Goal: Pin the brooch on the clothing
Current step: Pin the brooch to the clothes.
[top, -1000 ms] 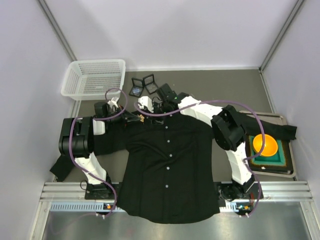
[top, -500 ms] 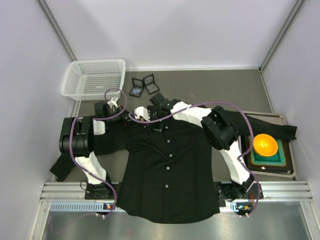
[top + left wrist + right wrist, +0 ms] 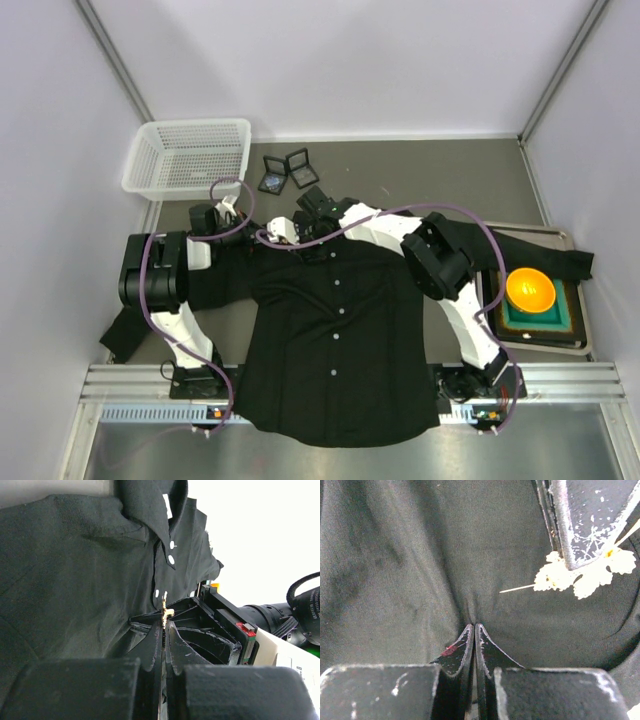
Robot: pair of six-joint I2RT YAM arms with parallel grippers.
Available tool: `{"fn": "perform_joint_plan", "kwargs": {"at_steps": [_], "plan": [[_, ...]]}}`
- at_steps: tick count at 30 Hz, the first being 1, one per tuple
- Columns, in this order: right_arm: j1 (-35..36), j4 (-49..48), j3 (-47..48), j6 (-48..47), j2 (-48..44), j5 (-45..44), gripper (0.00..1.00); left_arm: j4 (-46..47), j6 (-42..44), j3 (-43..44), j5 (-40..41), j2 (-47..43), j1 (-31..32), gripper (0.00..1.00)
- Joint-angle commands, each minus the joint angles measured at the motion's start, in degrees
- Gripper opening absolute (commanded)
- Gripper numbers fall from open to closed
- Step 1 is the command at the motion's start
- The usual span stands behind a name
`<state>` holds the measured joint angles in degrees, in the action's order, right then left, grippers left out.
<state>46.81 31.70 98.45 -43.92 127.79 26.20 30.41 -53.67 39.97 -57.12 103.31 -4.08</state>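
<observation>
Left gripper [image 3: 164,630] clamped on brooch [image 3: 580,577], upper right of right wrist view. Its pin [image 3: 517,588] lies near-horizontal, tip pointing left. Right gripper [image 3: 474,630], lower centre, closed tight, apparently pinching a shirt [image 3: 395,555] fold just below-left of the tip, not touching.

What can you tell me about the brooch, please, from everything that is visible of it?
The brooch is a pale cream piece shaped like lobed petals or leaves, with a touch of gold and a thin straight pin jutting sideways. The shut left pincer clamps it by its upper edge, holding it just over the black shirt near the collar; whether the pin touches the cloth cannot be told.
</observation>
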Motion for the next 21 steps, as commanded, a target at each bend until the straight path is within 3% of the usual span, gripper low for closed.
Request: {"fn": "perform_joint_plan", "kwargs": {"at_steps": [1, 8, 21], "plan": [[-0.2, -1.4, 1.1, 0.4, -1.2, -3.5, 0.0, 2.7, 0.9, 1.3, -0.8, -0.3, 0.1, 0.0], [-0.3, -14.7, -5.6, 0.9, -9.8, -5.6, 0.0, 5.7, -1.1, 1.1, -1.5, -0.1, 0.4, 0.0], [0.7, -22.0, -16.2, -4.9, -16.1, -3.6, 0.0, 9.7, -3.8, 2.0, -2.2, 0.9, 2.9, 0.0]]}}
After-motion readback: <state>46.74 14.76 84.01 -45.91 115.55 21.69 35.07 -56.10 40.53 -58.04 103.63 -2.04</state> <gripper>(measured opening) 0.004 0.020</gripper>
